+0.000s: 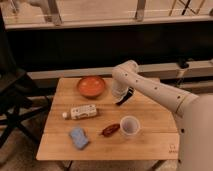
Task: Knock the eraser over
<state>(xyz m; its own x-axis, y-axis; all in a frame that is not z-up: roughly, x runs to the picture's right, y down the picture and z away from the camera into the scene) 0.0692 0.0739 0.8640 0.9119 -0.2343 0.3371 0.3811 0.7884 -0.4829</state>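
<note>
The white arm's gripper [119, 96] is seen low over the pale wooden table [150, 120], just right of the round orange bowl [91, 85]. The slim black rectangular eraser [124, 97] is seen tilted right beside it, above the white paper cup [129, 125]; contact cannot be judged.

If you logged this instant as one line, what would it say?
tool: low over table, right of orange bowl | eraser: tilted at tool | cup: upright, nearer front

Wooden table [145, 145] beside black chair [12, 95], railing behind.
</note>
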